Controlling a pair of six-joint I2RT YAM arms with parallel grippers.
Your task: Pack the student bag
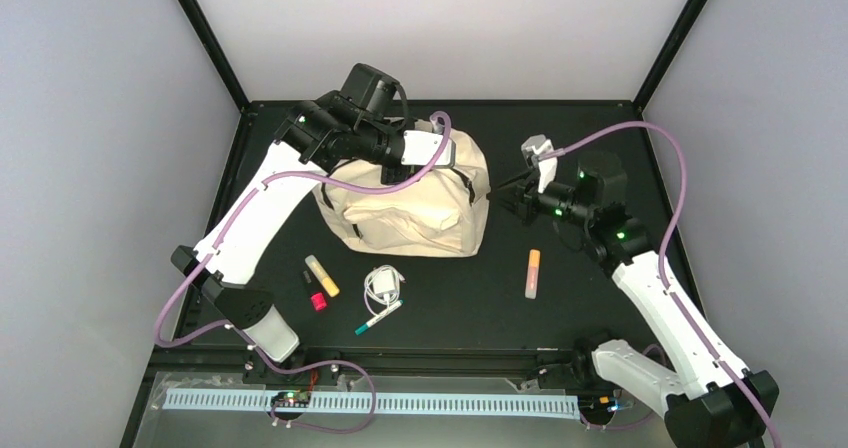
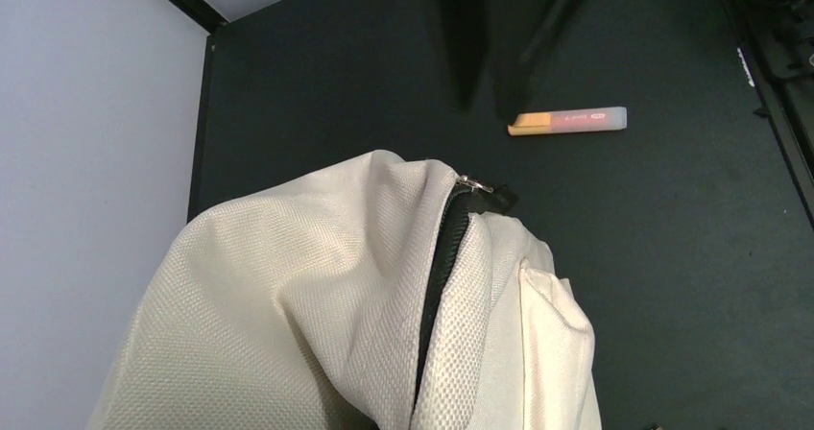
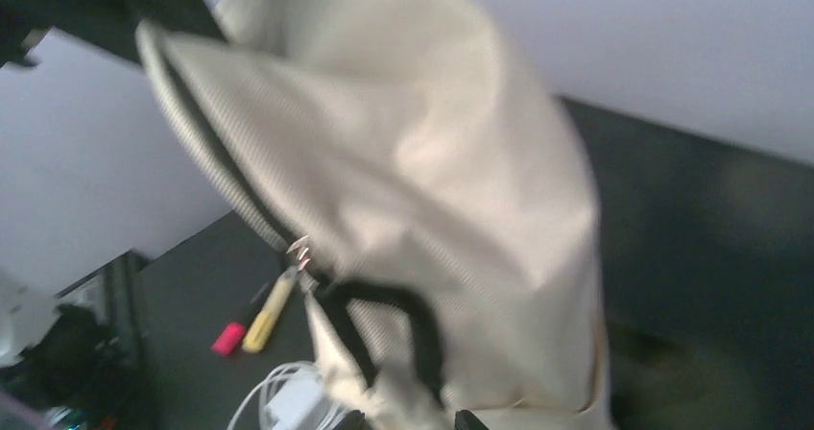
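The two arms are built alike. The left arm [image 1: 255, 208] has smooth white shells over its long links and black housings at the joints. A boxy black block [image 1: 372, 86] sits at its wrist. A purple cable [image 1: 300, 177] runs along it, and a small green light [image 1: 301, 120] glows on one black joint. The right arm [image 1: 668, 298] has the same white shells and black joints, two green lamps [image 1: 556, 209] and its own purple lead [image 1: 678, 163]. The right gripper [image 1: 508, 196] is black, with thin fingers.
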